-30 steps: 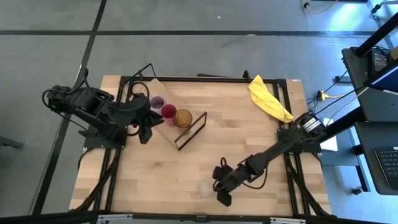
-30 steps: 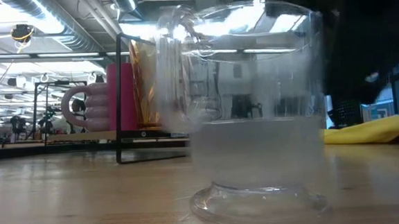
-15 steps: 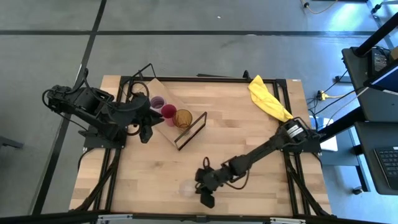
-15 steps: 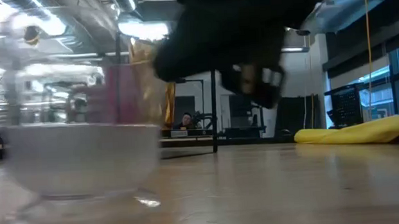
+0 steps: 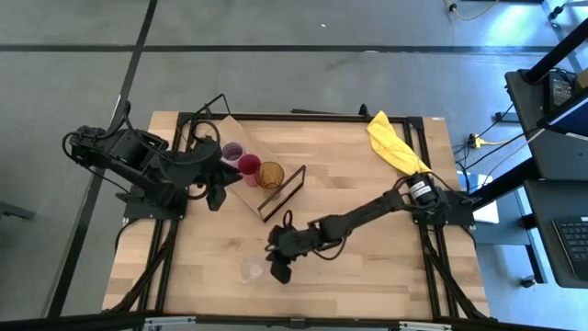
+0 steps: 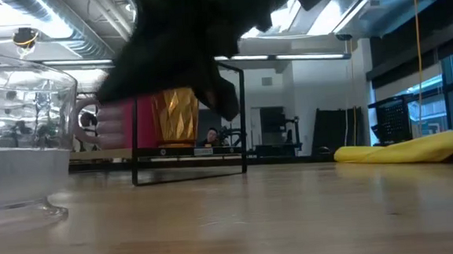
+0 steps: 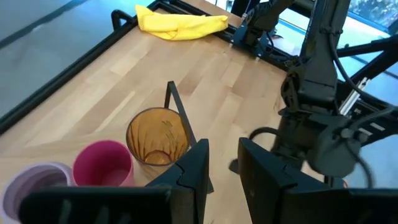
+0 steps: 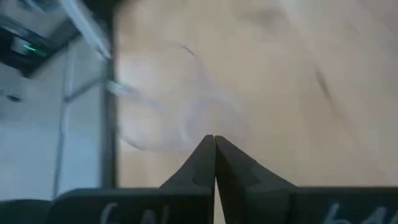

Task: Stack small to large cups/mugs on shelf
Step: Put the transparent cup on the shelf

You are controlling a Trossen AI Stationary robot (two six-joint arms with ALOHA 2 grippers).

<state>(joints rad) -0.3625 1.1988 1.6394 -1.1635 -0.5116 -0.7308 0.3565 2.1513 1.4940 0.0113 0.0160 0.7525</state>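
Note:
The purple mug (image 5: 230, 150), the red cup (image 5: 248, 165) and the amber tumbler (image 5: 269, 175) stand in a row on the light-brown shelf board (image 5: 241, 195), next to its black wire frame (image 5: 283, 192). The small clear glass (image 5: 253, 269) stands upright on its foot on the tabletop near the near edge; it also shows in the low view (image 6: 15, 156). My right gripper (image 5: 277, 270) is shut, just right of the glass. My left gripper (image 7: 221, 165) is open and empty, hovering by the shelf near the cups. My right gripper meets the clear glass with its shut fingertips (image 8: 208, 146), coming level from the table's right at the glass's side wall (image 8: 180, 115). The blur hides the exact place of touch. The glass stands upright on the table.
A yellow cloth (image 5: 395, 147) lies at the far right of the table. Black frame rails run along the table's far, left and right edges. Bare wood lies between the shelf and the glass.
My right gripper has swept along the near part of the table toward its left edge, fingers shut. The clear glass has slid leftward along the table ahead of it, staying upright.

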